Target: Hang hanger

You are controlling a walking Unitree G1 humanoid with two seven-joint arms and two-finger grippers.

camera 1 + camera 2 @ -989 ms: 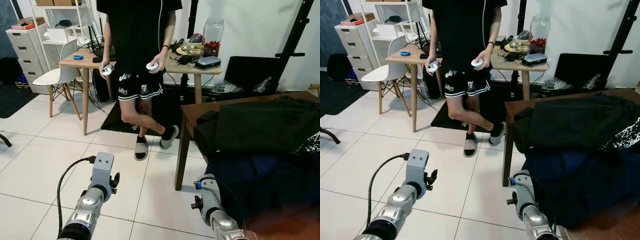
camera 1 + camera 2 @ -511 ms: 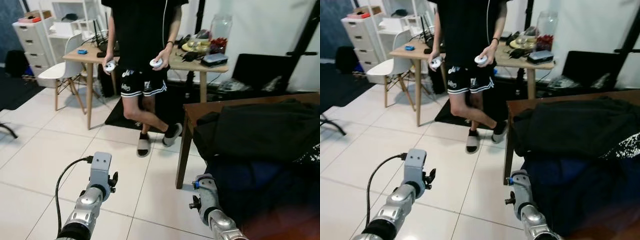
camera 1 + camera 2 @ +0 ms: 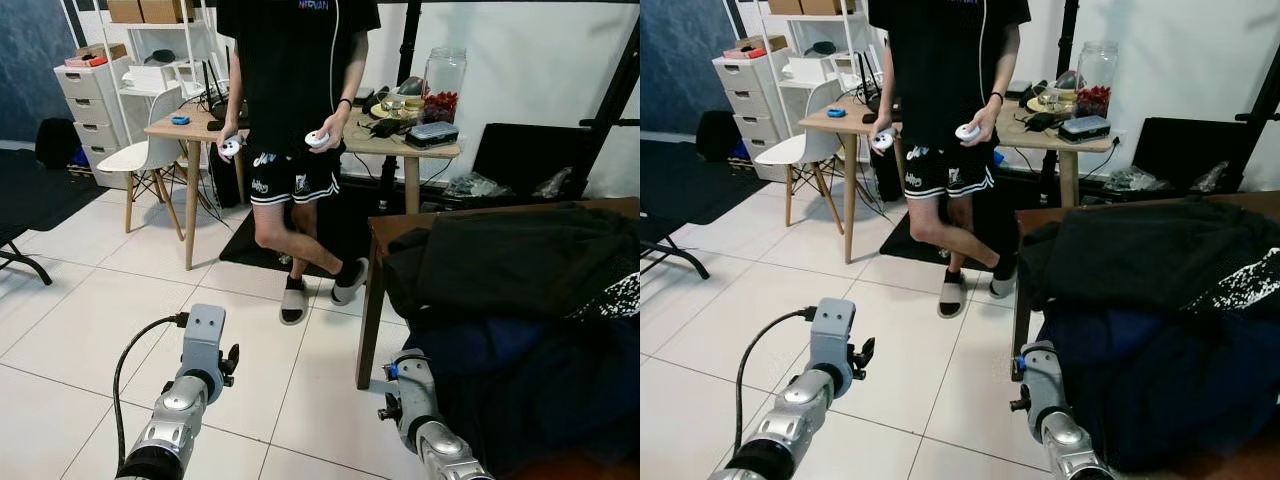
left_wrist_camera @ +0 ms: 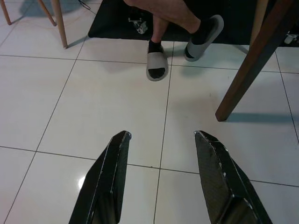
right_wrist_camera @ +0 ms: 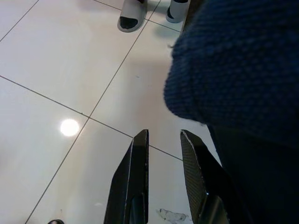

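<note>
no hanger visible yet, axis can't tell. left gripper wide, empty, over tile floor. right gripper narrow gap, empty, just beside clothes pile on dark table; right arm nearer pile.

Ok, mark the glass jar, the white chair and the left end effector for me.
glass jar (image 3: 444,72), left eye view, on its clear upper body.
white chair (image 3: 140,155), left eye view, on the seat.
left end effector (image 4: 161,161), left wrist view, midway between its two black fingertips, which stand apart.
</note>
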